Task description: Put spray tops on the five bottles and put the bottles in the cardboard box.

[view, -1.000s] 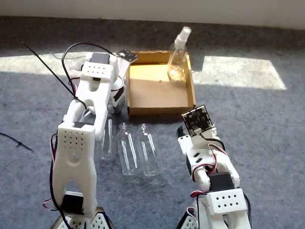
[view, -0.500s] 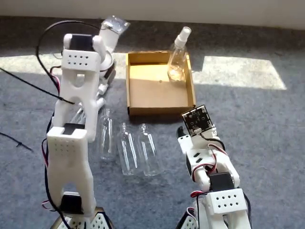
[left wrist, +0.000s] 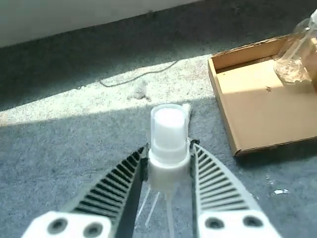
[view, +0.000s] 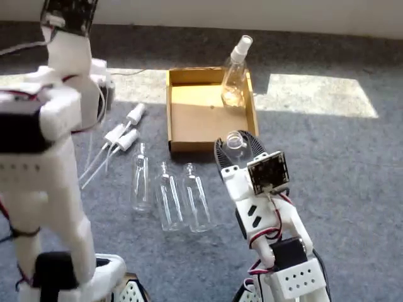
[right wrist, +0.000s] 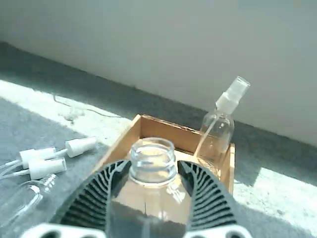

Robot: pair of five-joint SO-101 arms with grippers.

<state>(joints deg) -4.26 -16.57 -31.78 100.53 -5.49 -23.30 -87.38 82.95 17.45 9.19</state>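
The left jaws are closed on a white spray top (left wrist: 169,144), pinching its collar from both sides so the cap sticks out past the jaw tips and a thin dip tube runs back between them. They are held up off the grey carpet (left wrist: 74,134), on the raised left arm (view: 44,157). The cardboard box (left wrist: 257,99) lies beyond these jaws, off toward the right arm's side. The right jaws grip a clear bottle (view: 236,141) around its shoulder. The bottle is upright, with its open, uncapped neck (right wrist: 152,156) rising just above the jaw tips. These jaws sit right at the box's near wall (view: 212,146), and the box floor stretches away beyond them. At the far corner of the box from the right jaws stands a bottle with a spray top already fitted (view: 234,78), upright against the far wall (right wrist: 168,130). On the left-arm side of the right jaws, and a little back toward the arm bases, three uncapped bottles lie side by side on the carpet (view: 140,179) (view: 169,198) (view: 196,198), necks pointing toward the box. Farther out on that side, beside the box's left wall, three loose spray tops (view: 135,113) (view: 116,132) (view: 128,139) lie close together on the carpet, their thin tubes trailing back toward the left arm.
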